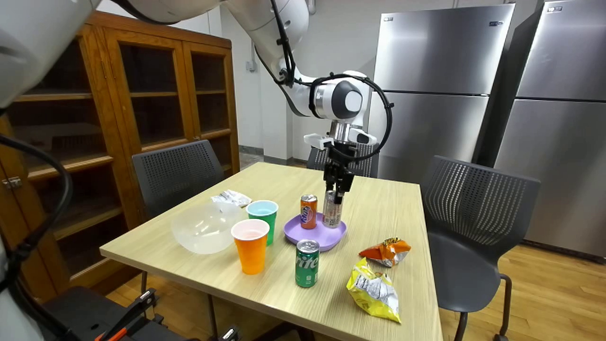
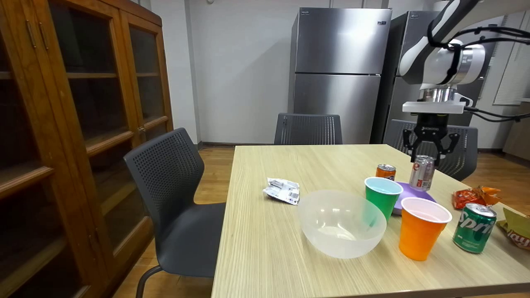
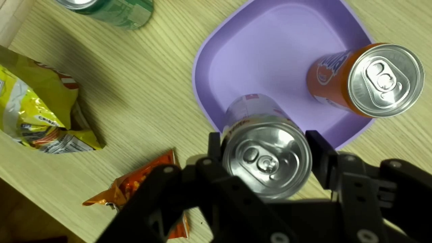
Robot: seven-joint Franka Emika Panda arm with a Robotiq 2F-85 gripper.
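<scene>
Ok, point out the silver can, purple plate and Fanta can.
Silver can (image 3: 266, 152), wrist view: its lid.
Purple plate (image 3: 261, 55), wrist view: bare inner base.
Fanta can (image 1: 308, 212), in an exterior view: its side.

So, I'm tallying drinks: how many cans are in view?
3: the silver can in the gripper, over the plate; the orange can on that plate; the green can on the table. More could be hidden in the dark cabinet.
</scene>
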